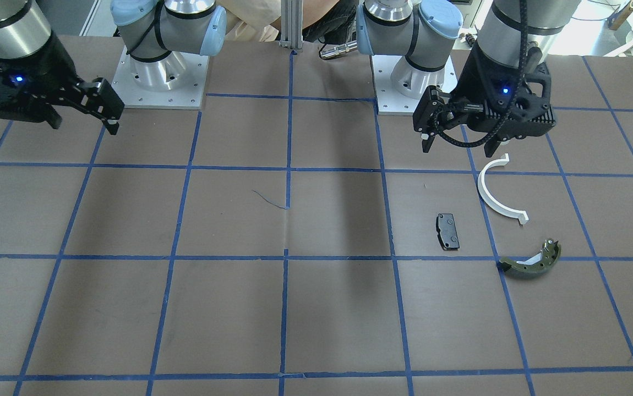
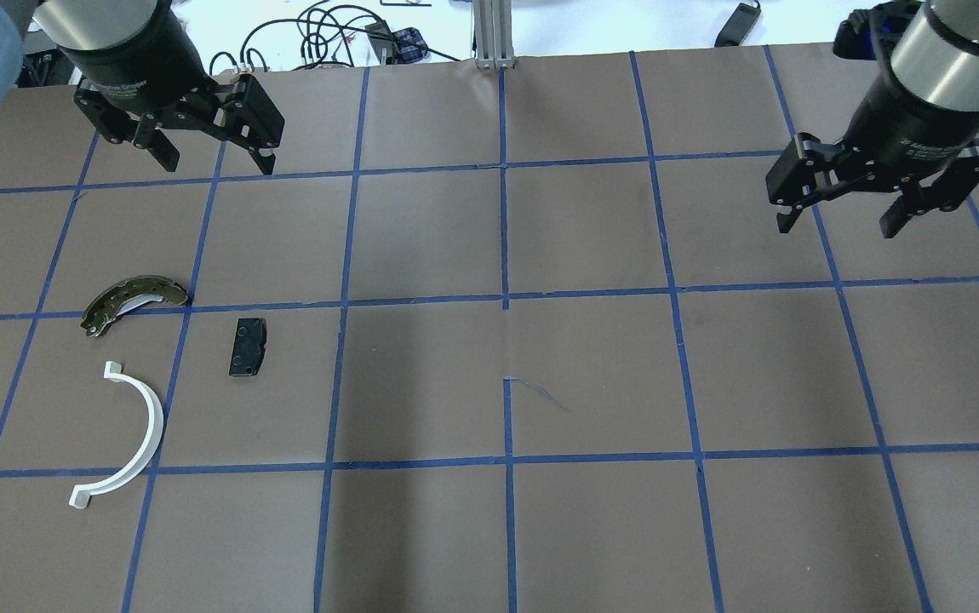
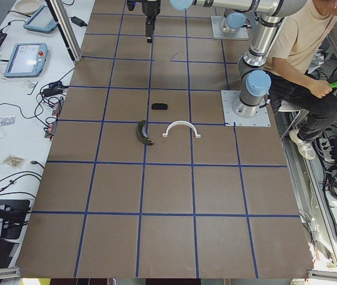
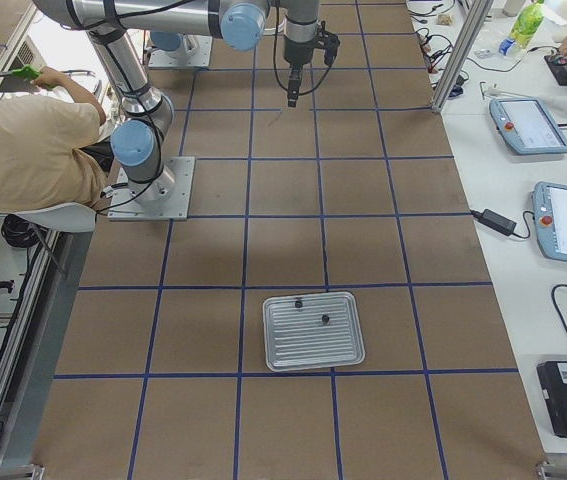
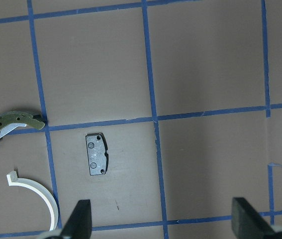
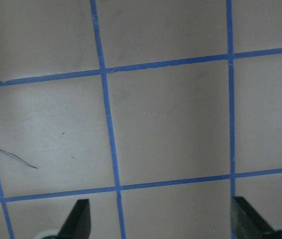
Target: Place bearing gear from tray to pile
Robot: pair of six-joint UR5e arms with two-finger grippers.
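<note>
So, both jaws wide open and empty, we steer the right arm [image 2: 958,51] to the tray [image 4: 293,350], centring over one gear [image 4: 325,319].

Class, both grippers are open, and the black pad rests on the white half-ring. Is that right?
Not quite: the black pad lies on the table, apart from the white half-ring, as the overhead view shows. The left gripper and right gripper are indeed open.
</note>
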